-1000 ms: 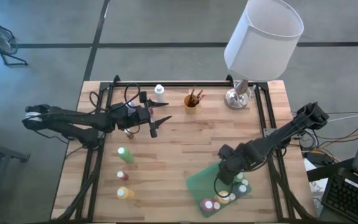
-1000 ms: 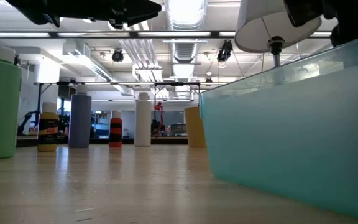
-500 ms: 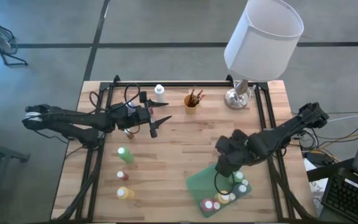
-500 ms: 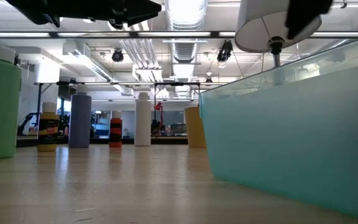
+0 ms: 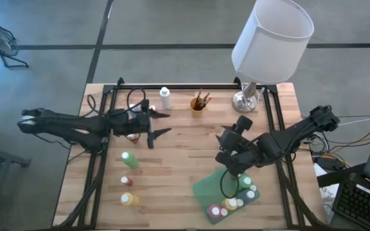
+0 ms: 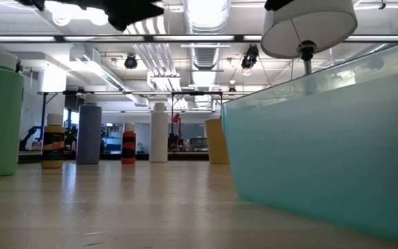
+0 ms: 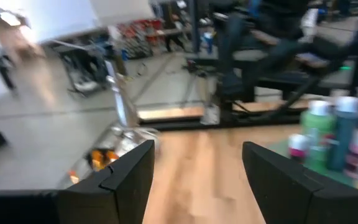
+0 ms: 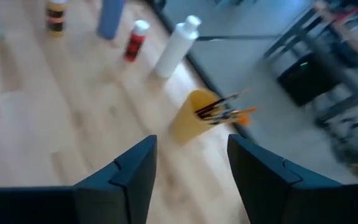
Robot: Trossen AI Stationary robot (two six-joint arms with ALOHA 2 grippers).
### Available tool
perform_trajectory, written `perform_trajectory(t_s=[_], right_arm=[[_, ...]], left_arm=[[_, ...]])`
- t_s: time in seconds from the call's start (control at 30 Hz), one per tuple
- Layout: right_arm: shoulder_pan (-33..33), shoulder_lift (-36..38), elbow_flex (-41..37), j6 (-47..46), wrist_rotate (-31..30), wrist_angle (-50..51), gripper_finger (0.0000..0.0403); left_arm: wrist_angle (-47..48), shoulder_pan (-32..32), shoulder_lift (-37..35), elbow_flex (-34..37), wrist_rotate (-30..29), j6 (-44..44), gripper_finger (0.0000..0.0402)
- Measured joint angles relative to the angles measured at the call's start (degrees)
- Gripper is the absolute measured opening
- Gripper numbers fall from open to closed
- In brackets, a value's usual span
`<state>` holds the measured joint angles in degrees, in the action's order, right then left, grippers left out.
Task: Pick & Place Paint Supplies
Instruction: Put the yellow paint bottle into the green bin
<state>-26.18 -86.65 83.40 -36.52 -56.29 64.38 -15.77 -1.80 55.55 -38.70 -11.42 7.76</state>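
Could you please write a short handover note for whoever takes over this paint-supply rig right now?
Left gripper: open, empty, raised over the table's left-centre.
Right gripper: open, empty, above the table beside the green tray.
Done: several bottles stand in the tray's near end.
Left: green bottle, red bottle and yellow bottle in a line on the left, white bottle and yellow brush cup at the back. The lamp stays.

Open left pincer (image 5: 157,123) above table (image 5: 185,144); right pincer (image 5: 225,138) near green tray (image 5: 205,187).
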Motion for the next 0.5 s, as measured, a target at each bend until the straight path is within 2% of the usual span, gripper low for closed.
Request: perform_trajectory(t_s=[0.2, 0.37, 0.5], right_arm=[[2.3, 0.0, -0.2, 0.8, -0.7, 0.0, 0.0189], [3.6, 0.0, -0.2, 1.0, -0.5, 0.1, 0.0198], [4.0, 0.0, -0.3, 0.9, -0.4, 0.1, 0.0201]], left_arm=[[17.3, -8.7, -5.2, -5.3, -1.7, -5.5, 0.0247], [33.3, -19.5, -6.2, -11.9, -13.5, -10.2, 0.0247], [45.9, -28.7, -5.4, -17.9, -21.3, -18.6, 0.0247]])
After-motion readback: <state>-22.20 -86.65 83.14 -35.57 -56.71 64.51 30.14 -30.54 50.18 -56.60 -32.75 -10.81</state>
